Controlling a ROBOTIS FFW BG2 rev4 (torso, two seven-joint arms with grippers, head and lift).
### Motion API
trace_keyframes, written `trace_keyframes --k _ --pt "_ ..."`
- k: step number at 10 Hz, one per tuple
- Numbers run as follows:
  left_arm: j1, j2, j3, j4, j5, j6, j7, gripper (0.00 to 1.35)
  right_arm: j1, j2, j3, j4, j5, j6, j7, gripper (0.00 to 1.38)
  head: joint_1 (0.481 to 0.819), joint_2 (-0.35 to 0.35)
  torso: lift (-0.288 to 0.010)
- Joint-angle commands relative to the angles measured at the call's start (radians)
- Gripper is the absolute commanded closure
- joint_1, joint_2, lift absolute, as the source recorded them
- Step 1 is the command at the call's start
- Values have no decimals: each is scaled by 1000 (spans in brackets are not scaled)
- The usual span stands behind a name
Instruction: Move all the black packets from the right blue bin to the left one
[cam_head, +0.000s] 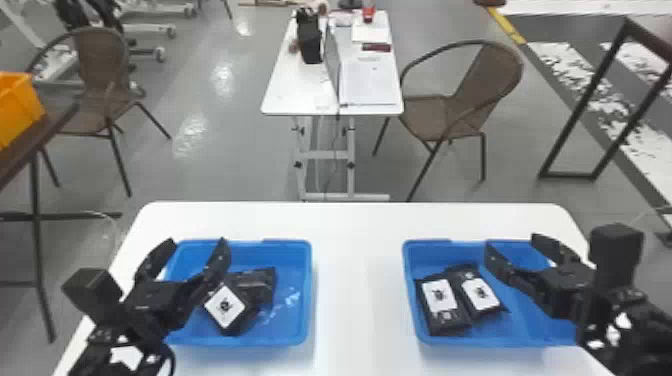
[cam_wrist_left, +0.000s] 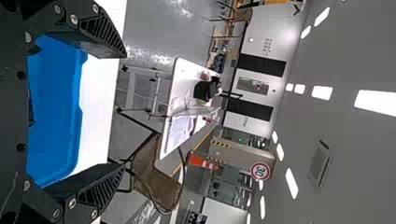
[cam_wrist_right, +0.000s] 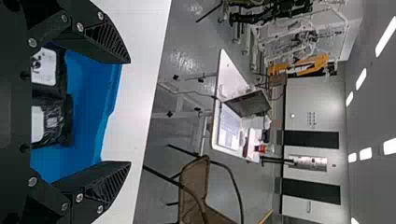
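While the right gripper (cam_head: 512, 242) is held open over the right blue bin (cam_head: 475, 341), its 2 fingers spread well apart, 2 black packets (cam_head: 437, 320) with white labels are seen side by side in that bin, to the gripper's left. The left gripper (cam_head: 198, 243) is likewise held open, over the left blue bin (cam_head: 306, 300). To its right and nearer the robot, a labelled packet (cam_head: 225, 306) is seen in the bin, with a darker packet (cam_head: 262, 283) just beside it. Both bins are supported by a white table (cam_head: 357, 280) beneath the grippers.
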Motion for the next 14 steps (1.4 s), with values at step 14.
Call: trace_keyframes --k 14 --pt "33 -3 11 -50 44 -58 16 102 -308 -112 128 752 50 -151 91 274 695 -28 0"
